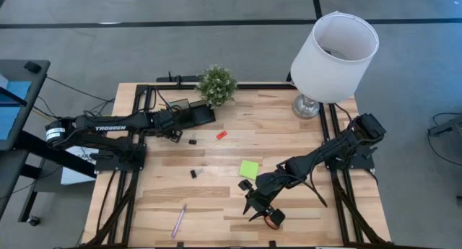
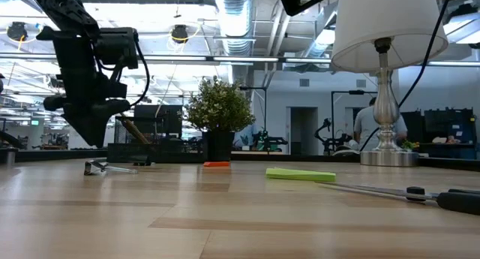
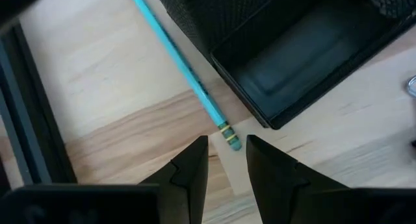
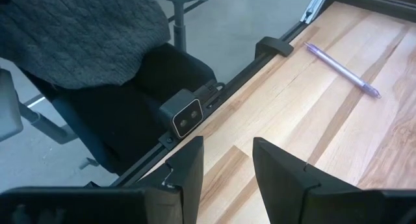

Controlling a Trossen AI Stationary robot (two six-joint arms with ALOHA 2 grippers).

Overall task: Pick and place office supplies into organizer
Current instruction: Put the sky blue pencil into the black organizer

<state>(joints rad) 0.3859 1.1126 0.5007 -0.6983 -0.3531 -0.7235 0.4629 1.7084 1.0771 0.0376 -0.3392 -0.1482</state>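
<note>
Organizer sits at the table's far edge beside a potted plant. The left hand hovers next to it, fingers slightly apart and gripping nothing, just above the end of a teal pencil that seems to lean on the tray's wall. The right hand hangs near the front edge, fingers apart and empty, close to red-handled scissors. A lime-green sticky-note square, small red piece and purple pen lie loose.
</note>
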